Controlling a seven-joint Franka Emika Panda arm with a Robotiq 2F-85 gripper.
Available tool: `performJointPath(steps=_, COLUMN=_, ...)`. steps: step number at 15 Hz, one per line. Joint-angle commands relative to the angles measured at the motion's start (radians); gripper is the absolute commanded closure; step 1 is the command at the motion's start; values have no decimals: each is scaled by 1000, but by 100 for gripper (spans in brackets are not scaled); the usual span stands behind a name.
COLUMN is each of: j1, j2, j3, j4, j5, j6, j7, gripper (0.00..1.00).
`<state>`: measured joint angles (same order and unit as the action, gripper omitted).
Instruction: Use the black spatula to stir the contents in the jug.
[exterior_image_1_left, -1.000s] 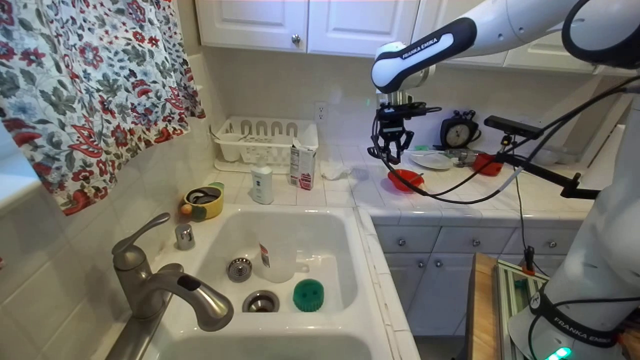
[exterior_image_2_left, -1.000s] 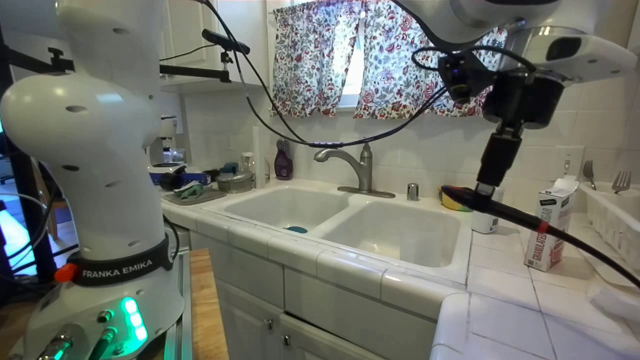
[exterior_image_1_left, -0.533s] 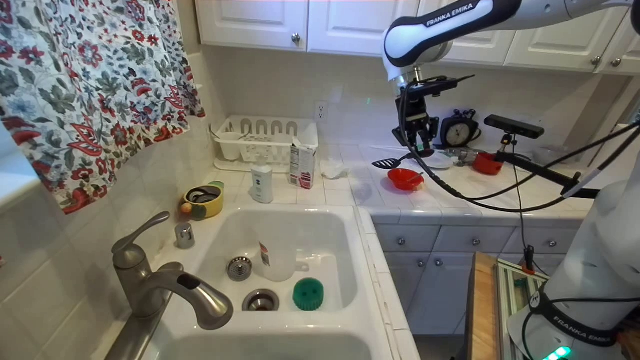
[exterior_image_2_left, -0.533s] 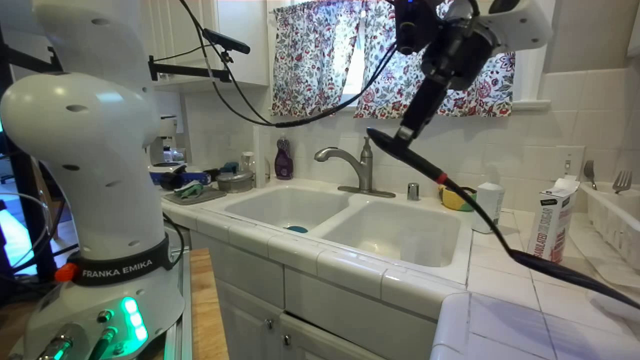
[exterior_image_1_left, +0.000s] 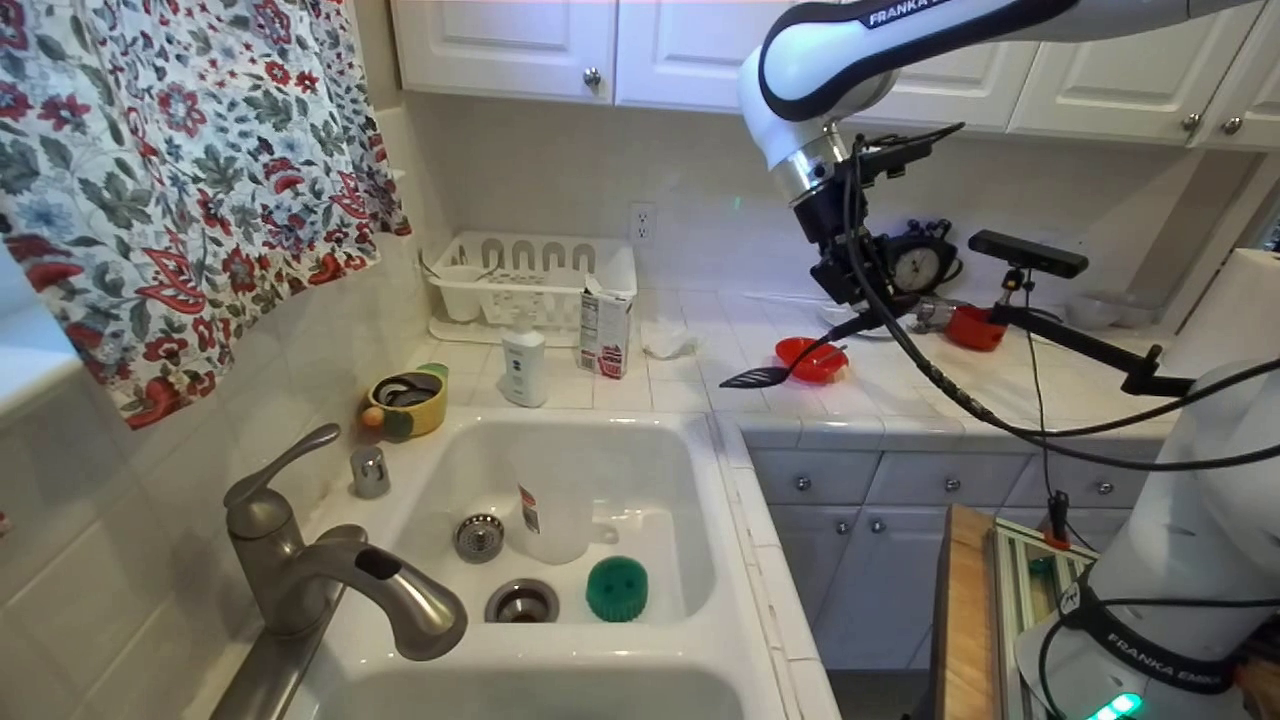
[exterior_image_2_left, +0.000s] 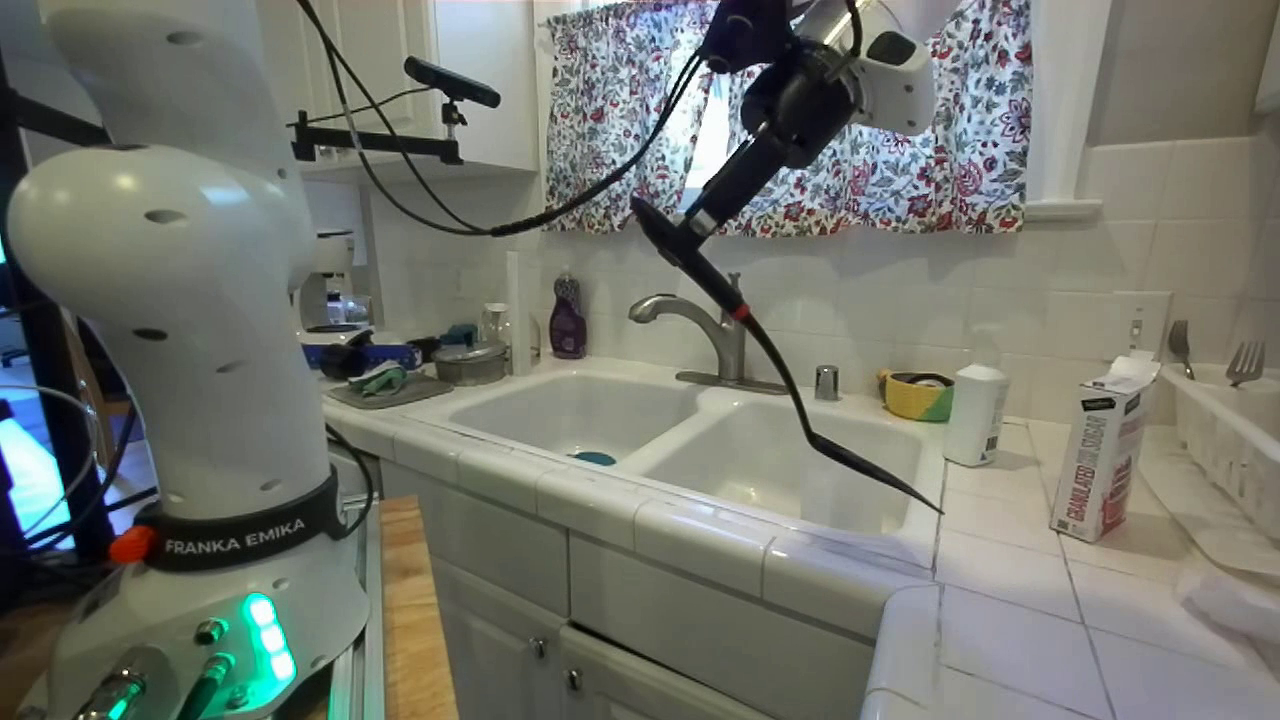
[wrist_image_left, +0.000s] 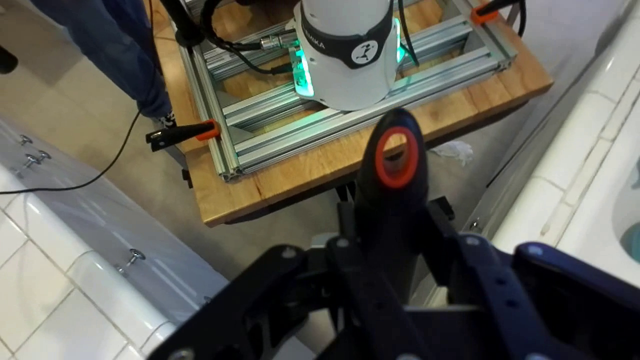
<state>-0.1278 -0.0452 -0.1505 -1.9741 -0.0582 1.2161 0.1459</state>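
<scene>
My gripper (exterior_image_1_left: 888, 300) is shut on the black spatula (exterior_image_1_left: 757, 378) near the top of its handle. In an exterior view the gripper (exterior_image_2_left: 700, 215) holds the spatula (exterior_image_2_left: 780, 360) in the air, tilted, with its flat head low and pointing away from the arm base. In the wrist view the handle end with a red-rimmed hole (wrist_image_left: 395, 120) stands between the fingers (wrist_image_left: 392, 225). The jug (exterior_image_1_left: 560, 515), whitish and see-through with a small handle, stands in the sink basin beside the drain. The spatula head is apart from it. Its contents cannot be made out.
A red bowl (exterior_image_1_left: 815, 365) stands on the counter behind the spatula. A sugar carton (exterior_image_2_left: 1100, 450), white bottle (exterior_image_2_left: 975, 415) and dish rack (exterior_image_1_left: 540, 290) are on the counter. The faucet (exterior_image_1_left: 370, 570) reaches over the sink. A green round object (exterior_image_1_left: 617, 590) lies by the jug.
The arm has swung back from the far counter toward its base, carrying the spatula. The spatula has tilted more steeply, its head now lower. The grip and the jug look unchanged.
</scene>
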Motion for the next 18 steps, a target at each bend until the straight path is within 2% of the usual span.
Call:
performJointPath(steps=1, j1=32, j2=0, j3=41, j4=-14, j5=5, j6=-37, j7=-134, gripper=90)
performJointPath(steps=9, j1=108, j2=40, j3=123, j4=10, j5=-19, j6=4, j7=-460, gripper=90)
performJointPath(steps=11, j1=117, j2=33, j3=134, j4=-3, j5=-24, j6=87, j7=-501, gripper=90)
performJointPath(steps=13, j1=115, j2=39, j3=134, j4=-11, j5=-15, j6=197, j7=-489, gripper=90)
performJointPath(steps=14, j1=115, j2=34, j3=134, j4=-9, j5=-6, j6=136, j7=-466, gripper=65)
performJointPath(steps=18, j1=115, j2=41, j3=134, j4=-9, j5=-6, j6=186, j7=-469, gripper=65)
